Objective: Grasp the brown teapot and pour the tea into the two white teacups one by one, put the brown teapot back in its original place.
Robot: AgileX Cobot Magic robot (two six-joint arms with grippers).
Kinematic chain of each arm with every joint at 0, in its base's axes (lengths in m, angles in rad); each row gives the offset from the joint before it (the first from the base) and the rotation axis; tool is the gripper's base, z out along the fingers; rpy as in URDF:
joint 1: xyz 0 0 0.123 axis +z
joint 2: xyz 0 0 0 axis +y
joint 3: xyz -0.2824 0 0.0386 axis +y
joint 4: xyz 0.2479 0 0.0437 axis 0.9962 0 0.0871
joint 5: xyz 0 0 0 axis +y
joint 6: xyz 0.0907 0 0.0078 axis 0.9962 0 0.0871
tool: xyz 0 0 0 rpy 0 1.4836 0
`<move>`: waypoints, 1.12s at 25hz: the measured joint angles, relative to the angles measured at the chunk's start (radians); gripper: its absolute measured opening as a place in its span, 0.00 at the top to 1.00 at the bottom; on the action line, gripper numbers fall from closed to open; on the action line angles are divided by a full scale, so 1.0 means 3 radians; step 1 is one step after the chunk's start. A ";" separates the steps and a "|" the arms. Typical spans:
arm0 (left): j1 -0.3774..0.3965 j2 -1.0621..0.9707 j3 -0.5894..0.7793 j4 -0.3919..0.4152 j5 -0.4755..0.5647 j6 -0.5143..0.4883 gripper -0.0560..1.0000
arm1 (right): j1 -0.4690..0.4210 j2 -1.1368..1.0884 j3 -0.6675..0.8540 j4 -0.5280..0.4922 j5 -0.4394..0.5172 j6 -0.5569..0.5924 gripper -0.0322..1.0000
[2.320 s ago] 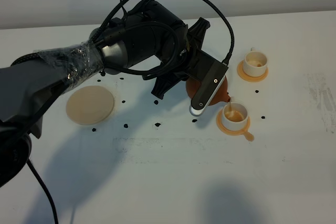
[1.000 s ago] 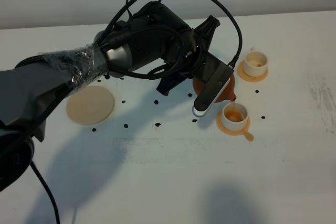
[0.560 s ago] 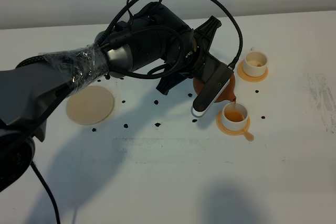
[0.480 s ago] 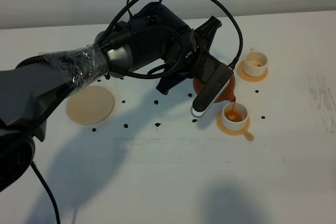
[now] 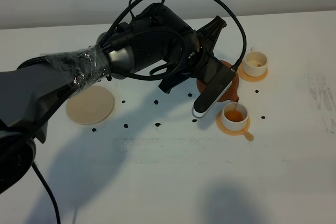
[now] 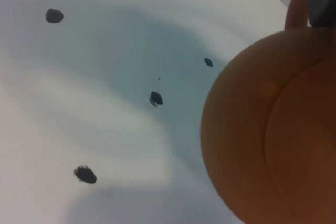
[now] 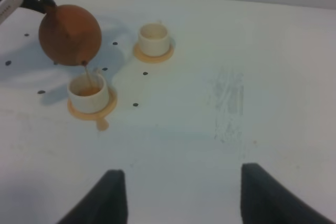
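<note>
Tilted at centre right of the high view, the teapot [image 5: 231, 88] is pinched by the left gripper [image 5: 212, 74], its spout above the nearer cup [image 5: 234, 114]. The other cup [image 5: 255, 62] lies further to the upper right. The right gripper [image 7: 181, 182] is seen spread.

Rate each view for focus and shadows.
Exterior high view: sharp and evenly lit, with the arm throwing broad soft shadows across the white table. Left wrist view: the teapot is too close and badly out of focus, and the dark specks are soft too. Right wrist view: slightly soft overall, the right gripper a dark blur in the foreground, a faint shadow beside the teapot.
</note>
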 joint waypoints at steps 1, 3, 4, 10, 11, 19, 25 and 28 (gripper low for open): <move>0.0000 0.0000 0.0000 0.0000 0.0000 0.0009 0.83 | 0.0000 0.0000 0.0000 0.0000 0.0000 0.0000 0.52; 0.0000 0.0000 0.0000 0.0000 0.0000 0.0014 0.83 | 0.0000 0.0000 0.0000 0.0000 0.0000 0.0000 0.52; 0.0000 0.0000 0.0000 0.0000 0.0000 0.0020 0.83 | 0.0000 0.0000 0.0000 0.0000 0.0000 0.0000 0.52; -0.0006 0.0000 0.0000 0.0038 0.0000 0.0031 0.83 | 0.0000 0.0000 0.0000 0.0000 0.0000 0.0000 0.52; -0.0006 0.0000 0.0000 0.0056 0.0000 0.0032 0.83 | 0.0000 0.0000 0.0000 0.0000 0.0000 0.0000 0.52; -0.0016 0.0000 0.0000 0.0082 0.0000 0.0039 0.83 | 0.0000 0.0000 0.0000 0.0000 0.0000 0.0000 0.52; -0.0033 0.0000 0.0000 0.0140 0.0000 0.0056 0.83 | 0.0000 0.0000 0.0000 0.0000 0.0000 0.0000 0.52; -0.0033 0.0000 0.0000 0.0170 0.0000 0.0056 0.83 | 0.0000 0.0000 0.0000 0.0000 0.0000 0.0000 0.52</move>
